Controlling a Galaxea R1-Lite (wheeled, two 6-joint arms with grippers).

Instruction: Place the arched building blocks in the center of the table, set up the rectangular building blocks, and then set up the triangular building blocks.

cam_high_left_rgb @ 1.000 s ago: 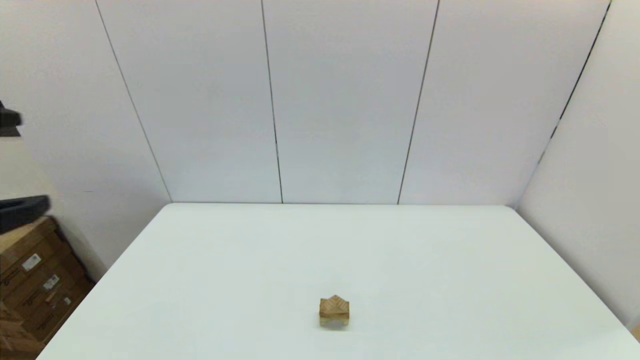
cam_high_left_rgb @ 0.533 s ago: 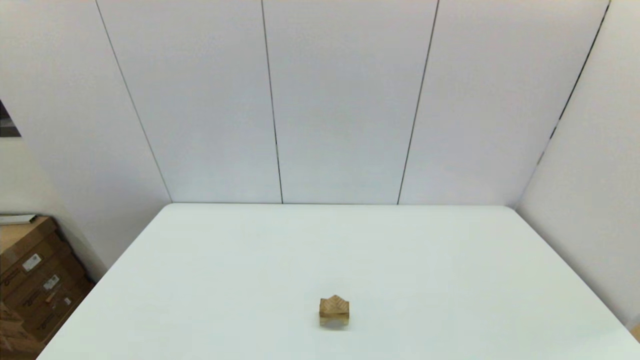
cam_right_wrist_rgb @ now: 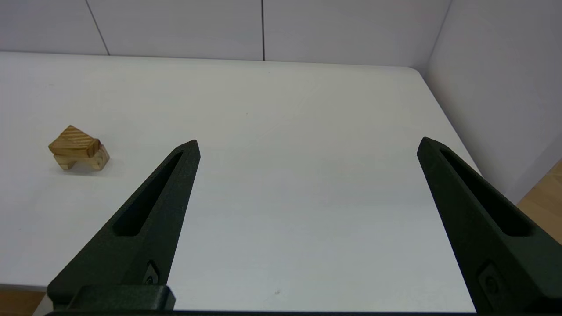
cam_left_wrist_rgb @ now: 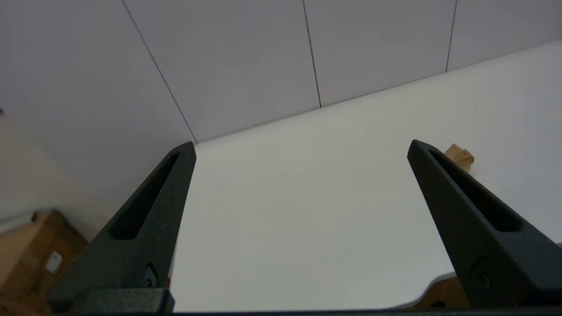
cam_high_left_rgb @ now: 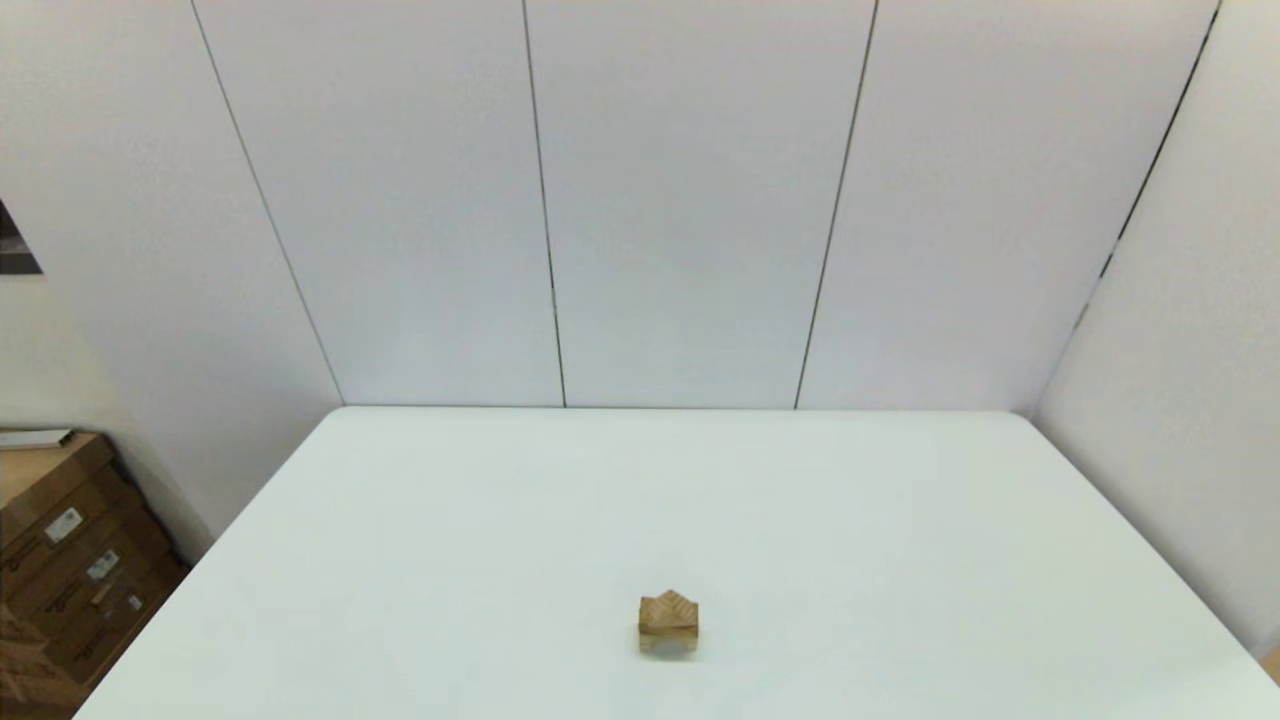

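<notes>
One small wooden stack stands near the middle of the white table (cam_high_left_rgb: 900,520). The arched block (cam_high_left_rgb: 668,645) is at the bottom, its pale hollow facing me. The triangular block (cam_high_left_rgb: 668,604) sits on top, ridge up. The right wrist view shows the stack's arched block (cam_right_wrist_rgb: 90,162) and triangular block (cam_right_wrist_rgb: 72,141) far off to the side. My left gripper (cam_left_wrist_rgb: 300,145) and right gripper (cam_right_wrist_rgb: 307,142) are both open, hold nothing and are well away from the stack. Neither shows in the head view.
White wall panels (cam_high_left_rgb: 680,200) rise behind the table's far edge and along its right side. Cardboard boxes (cam_high_left_rgb: 60,560) stand on the floor off the table's left edge. In the left wrist view the stack (cam_left_wrist_rgb: 460,157) is partly hidden behind one finger.
Dark parts of my left arm at the head view's left edge one second ago have left that view. The stack has not moved.
</notes>
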